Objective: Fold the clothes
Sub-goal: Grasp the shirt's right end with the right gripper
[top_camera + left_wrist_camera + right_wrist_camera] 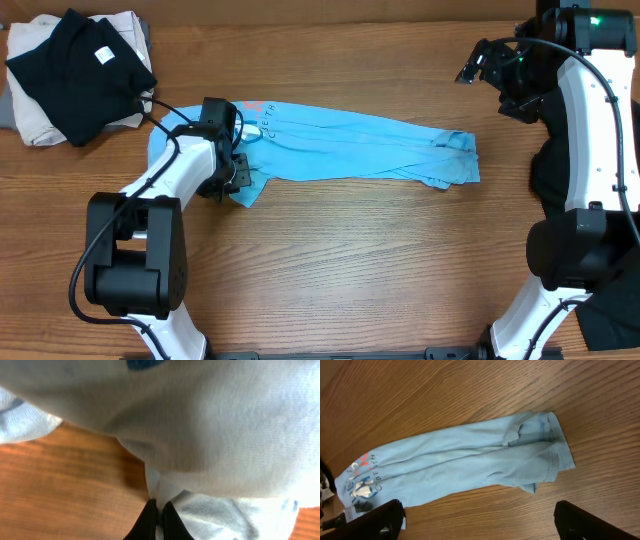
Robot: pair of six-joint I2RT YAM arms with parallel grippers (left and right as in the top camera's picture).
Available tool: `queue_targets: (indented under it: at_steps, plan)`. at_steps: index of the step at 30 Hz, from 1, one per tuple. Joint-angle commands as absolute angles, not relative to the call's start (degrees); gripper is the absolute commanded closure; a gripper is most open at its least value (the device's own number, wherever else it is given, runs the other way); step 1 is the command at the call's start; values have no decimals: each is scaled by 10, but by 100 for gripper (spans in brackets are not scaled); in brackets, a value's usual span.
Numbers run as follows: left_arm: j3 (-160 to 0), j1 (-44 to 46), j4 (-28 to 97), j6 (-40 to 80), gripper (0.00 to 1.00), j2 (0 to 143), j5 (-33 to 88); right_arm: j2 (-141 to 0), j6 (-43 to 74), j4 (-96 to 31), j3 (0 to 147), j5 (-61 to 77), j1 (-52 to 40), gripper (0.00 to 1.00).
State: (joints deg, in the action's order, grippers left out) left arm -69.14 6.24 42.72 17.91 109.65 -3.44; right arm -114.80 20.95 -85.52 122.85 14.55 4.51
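The clothes, a light blue T-shirt (350, 150), lie folded into a long band across the middle of the table, with dark lettering and a red mark at the left end. My left gripper (232, 178) is low at that left end, shut on a pinch of the shirt's edge. In the left wrist view the black fingertips (150, 517) meet with pale fabric (210, 425) caught between them. My right gripper (482, 62) hovers high at the back right, open and empty. In the right wrist view the shirt (460, 460) lies well beyond the spread fingers (385, 515).
A pile of black and beige garments (75, 70) sits at the back left corner. Dark cloth (548, 170) lies at the right edge behind the right arm. Bare wood shows in front of the shirt.
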Motion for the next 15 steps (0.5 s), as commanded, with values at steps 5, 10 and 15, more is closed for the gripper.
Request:
queue_targets:
  at_steps: [5,10,15]
  plan:
    - [-762,59,536,215,96,1052,-30,-1133,210,-822,1241,140,45,0]
    - [-797,59,601,219,96,1003,-29,-1133,210,-811,1241,142,45,0]
    - [-809,59,659,224,96,966,-29,-1138,210,-824,1239,113,45,0]
